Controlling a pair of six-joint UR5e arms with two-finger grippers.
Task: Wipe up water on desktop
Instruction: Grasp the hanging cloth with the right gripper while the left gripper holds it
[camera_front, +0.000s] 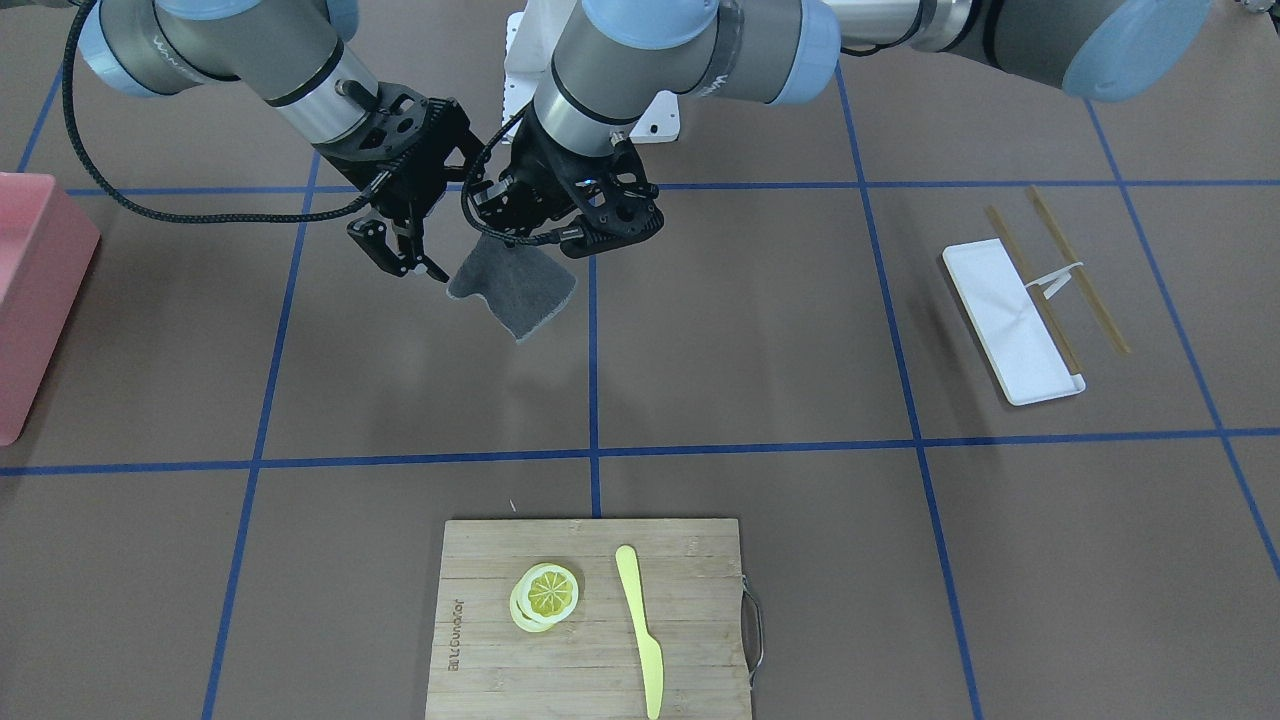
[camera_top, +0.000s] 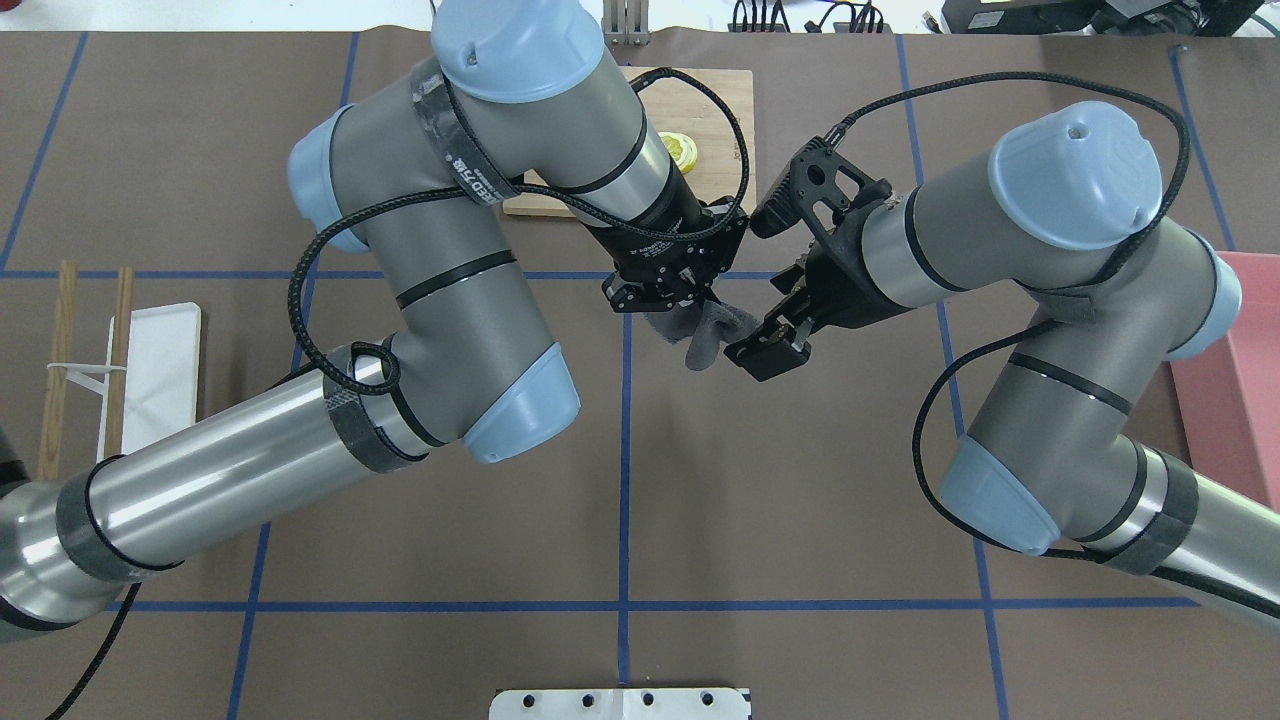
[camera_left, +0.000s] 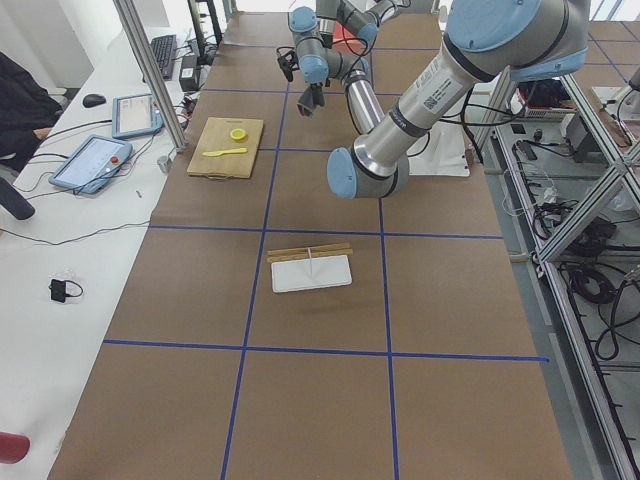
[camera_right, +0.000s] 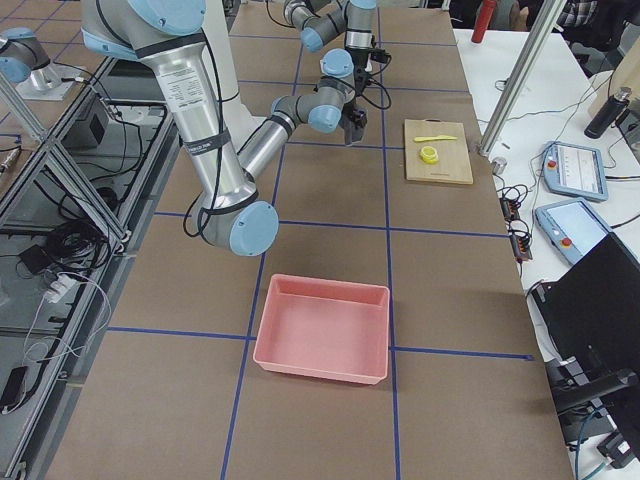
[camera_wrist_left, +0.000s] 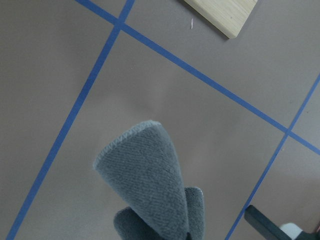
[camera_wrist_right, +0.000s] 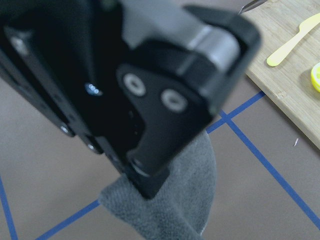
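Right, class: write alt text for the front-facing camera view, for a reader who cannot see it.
The left gripper holds a grey cloth above the brown desktop, with the open right gripper beside it. A cutting board lies nearer the camera.

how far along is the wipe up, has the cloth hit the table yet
Done: the grey cloth is picked up, pinched in the left gripper. In hand: it hangs clear above the desktop, with the open right gripper beside its edge. Left: all the wiping; the cloth has not touched down, and no water shows in these views.
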